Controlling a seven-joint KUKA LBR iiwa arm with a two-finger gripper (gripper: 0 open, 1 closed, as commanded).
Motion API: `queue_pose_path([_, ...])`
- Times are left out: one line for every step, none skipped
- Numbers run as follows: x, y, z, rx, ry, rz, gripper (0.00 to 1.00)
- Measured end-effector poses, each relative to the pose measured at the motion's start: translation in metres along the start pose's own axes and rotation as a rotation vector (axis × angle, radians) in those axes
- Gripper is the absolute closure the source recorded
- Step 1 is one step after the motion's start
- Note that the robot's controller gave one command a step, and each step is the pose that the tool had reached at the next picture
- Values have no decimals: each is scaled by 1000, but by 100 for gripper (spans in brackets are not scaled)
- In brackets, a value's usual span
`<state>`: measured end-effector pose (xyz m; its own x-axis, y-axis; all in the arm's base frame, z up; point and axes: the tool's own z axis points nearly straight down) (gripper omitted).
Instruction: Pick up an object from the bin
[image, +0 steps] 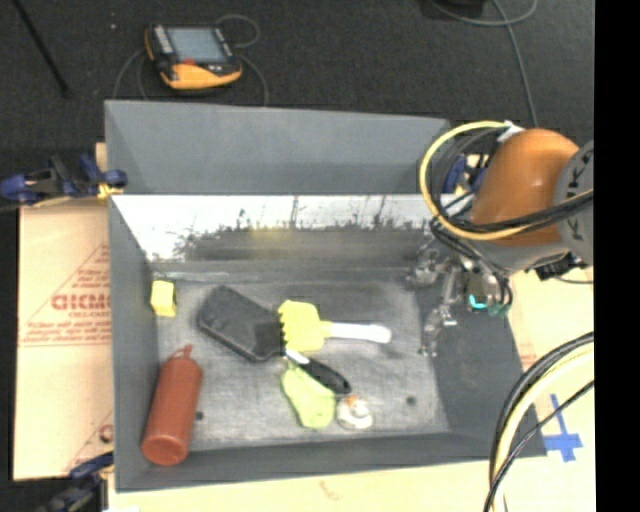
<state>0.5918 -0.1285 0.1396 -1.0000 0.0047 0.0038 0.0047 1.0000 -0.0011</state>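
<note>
Camera view: gripper (436, 322) low at right side of bin (300, 215), over bare floor; how wide it stands, cannot tell. Nearest thing: yellow brush (305, 326) mid-floor, white handle pointing at gripper, apart. Brush touches flat black thing (232, 322); yellow-green tool (308, 398) below. Red bottle (172, 405) and yellow block (162, 297) far left.

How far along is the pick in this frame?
Done: nothing lifted yet; the red bottle, yellow brush, dark flat-headed tool and yellow block all lie on the bin floor. In hand: the pincer is low at the right side, beyond the brush's white handle, apparently touching none. Left: grasping one thing and lifting it out.
</note>
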Motion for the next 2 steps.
queue_pose_path([-2, 0, -5, 2, -8, -3, 0])
queue_pose_path([-12, 67, 66, 1, -11, -102, 100])
